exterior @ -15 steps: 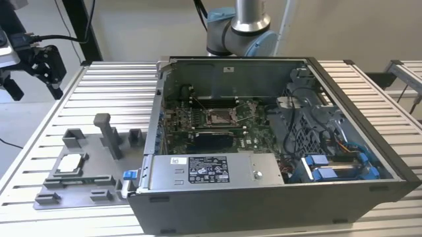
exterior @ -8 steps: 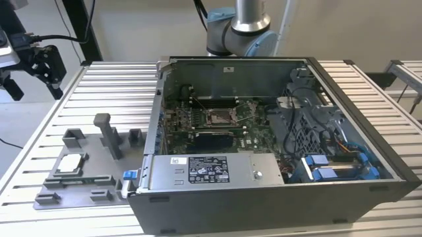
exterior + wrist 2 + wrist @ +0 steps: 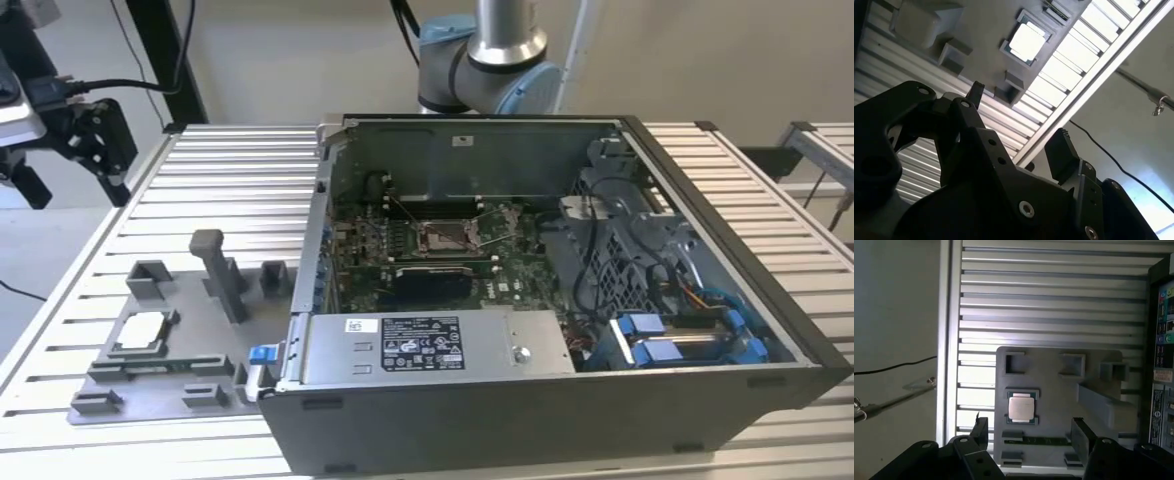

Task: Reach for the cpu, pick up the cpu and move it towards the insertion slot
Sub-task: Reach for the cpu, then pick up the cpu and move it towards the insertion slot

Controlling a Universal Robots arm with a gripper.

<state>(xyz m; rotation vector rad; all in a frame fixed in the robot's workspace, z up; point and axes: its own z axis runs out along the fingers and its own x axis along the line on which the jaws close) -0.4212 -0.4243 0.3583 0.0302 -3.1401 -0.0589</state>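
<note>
The cpu (image 3: 144,331) lies flat, silvery face up, in a recess of the grey fixture plate (image 3: 187,360) on the exterior view's left. In both wrist views the cpu (image 3: 1021,408) (image 3: 1027,42) sits beyond my fingertips, untouched. My gripper (image 3: 67,170) hangs above the table's left edge, close beside the plate. The gripper (image 3: 1029,432) (image 3: 1019,120) is open, with nothing between its black fingers (image 3: 1080,432). The insertion slot (image 3: 447,237), a shiny framed socket, sits in the green motherboard inside the open computer case (image 3: 534,410).
Grey blocks and a tall post (image 3: 214,270) stand up from the fixture plate around the cpu. The case walls rise beside the plate. A power supply (image 3: 420,345) and a black rectangle (image 3: 430,285) lie near the slot. The ribbed metal table (image 3: 227,190) extends behind.
</note>
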